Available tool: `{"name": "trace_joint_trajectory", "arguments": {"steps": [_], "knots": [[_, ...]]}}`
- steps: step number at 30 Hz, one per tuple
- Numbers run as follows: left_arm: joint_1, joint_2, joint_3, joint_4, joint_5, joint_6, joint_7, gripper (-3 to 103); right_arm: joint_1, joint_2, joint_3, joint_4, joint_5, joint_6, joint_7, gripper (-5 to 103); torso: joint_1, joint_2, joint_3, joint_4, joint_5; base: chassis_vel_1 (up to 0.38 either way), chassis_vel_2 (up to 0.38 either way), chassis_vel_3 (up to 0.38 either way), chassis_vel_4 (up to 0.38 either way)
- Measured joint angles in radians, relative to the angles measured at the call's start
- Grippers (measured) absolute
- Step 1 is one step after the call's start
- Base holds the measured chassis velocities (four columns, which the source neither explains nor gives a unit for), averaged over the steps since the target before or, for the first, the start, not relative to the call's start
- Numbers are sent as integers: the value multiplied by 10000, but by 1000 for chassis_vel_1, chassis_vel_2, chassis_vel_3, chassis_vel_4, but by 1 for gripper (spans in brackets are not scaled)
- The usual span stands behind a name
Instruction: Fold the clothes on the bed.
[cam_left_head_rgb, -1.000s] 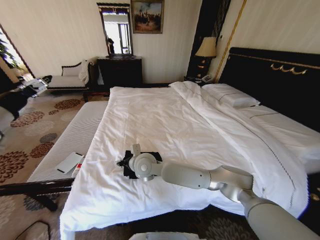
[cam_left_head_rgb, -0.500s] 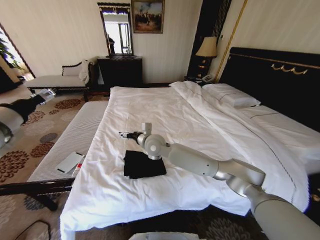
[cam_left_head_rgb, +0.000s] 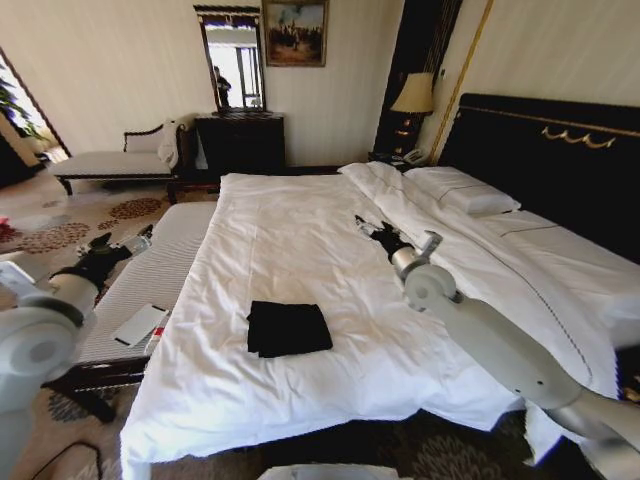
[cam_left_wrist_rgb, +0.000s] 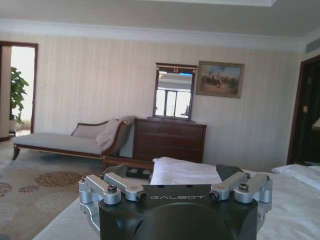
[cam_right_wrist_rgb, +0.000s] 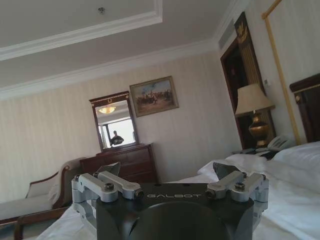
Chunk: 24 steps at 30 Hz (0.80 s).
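The clothes (cam_left_head_rgb: 289, 328), one black garment, lie as a compact folded rectangle on the near left part of the bed (cam_left_head_rgb: 300, 230), with neither gripper touching them. My right gripper (cam_left_head_rgb: 368, 226) hangs open above the middle of the bed, well beyond and to the right of the clothes, pointing toward the far wall. Its wrist view shows the right gripper (cam_right_wrist_rgb: 170, 170) with its jaws spread and nothing between them. My left gripper (cam_left_head_rgb: 122, 240) hovers open over the bench beside the bed, left of the clothes. In the left wrist view the left gripper (cam_left_wrist_rgb: 175, 172) holds nothing.
A striped bench (cam_left_head_rgb: 160, 265) runs along the bed's left side with a flat white device (cam_left_head_rgb: 138, 325) on it. Pillows (cam_left_head_rgb: 465, 190) and a dark headboard (cam_left_head_rgb: 560, 160) are at the right. A chaise (cam_left_head_rgb: 120, 160), dresser (cam_left_head_rgb: 240, 142) and lamp (cam_left_head_rgb: 413, 95) line the far wall.
My right arm has lifted off the clothes and swung right and away over the bed's middle. My left arm has moved down over the bench. The folded clothes have stayed put.
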Motion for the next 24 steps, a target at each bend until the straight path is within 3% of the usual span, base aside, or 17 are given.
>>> {"name": "trace_joint_trajectory", "arguments": {"steps": [2,4,7,11,14,17,24], "knots": [[427,-618,-145,-299,452,-176,113,100,-1257,-166,1057,394,-573,272,-78,100,0,0,0,-5,2,0,0,0,0],[512,-729,-176,-354,550,-219,144,100,-1474,-179,1270,483,-688,297,-86,100,0,0,0,-3,-1,0,0,0,0],[1243,-1640,-461,-614,1920,-859,682,100,-3223,50,2839,1282,-1601,333,-76,100,-1,1,-1,8,-5,0,0,0,0],[1436,-2035,-507,-768,2039,-1008,781,100,-4468,455,3937,1771,-2262,157,96,100,0,1,1,9,-5,0,0,0,0],[1522,-2294,-367,-809,2246,-1083,884,100,-5388,677,4818,2072,-2651,75,113,100,2,0,2,-6,-1,0,0,0,0],[1572,-2681,-126,-843,2642,-1126,968,100,-6632,847,6012,2521,-3021,85,78,100,1,2,1,3,-7,0,0,0,0],[1217,-2646,14,-743,2748,-1046,1037,100,-8109,1221,7159,3300,-3491,278,-140,100,4,1,3,2,-9,0,0,0,0]]}}
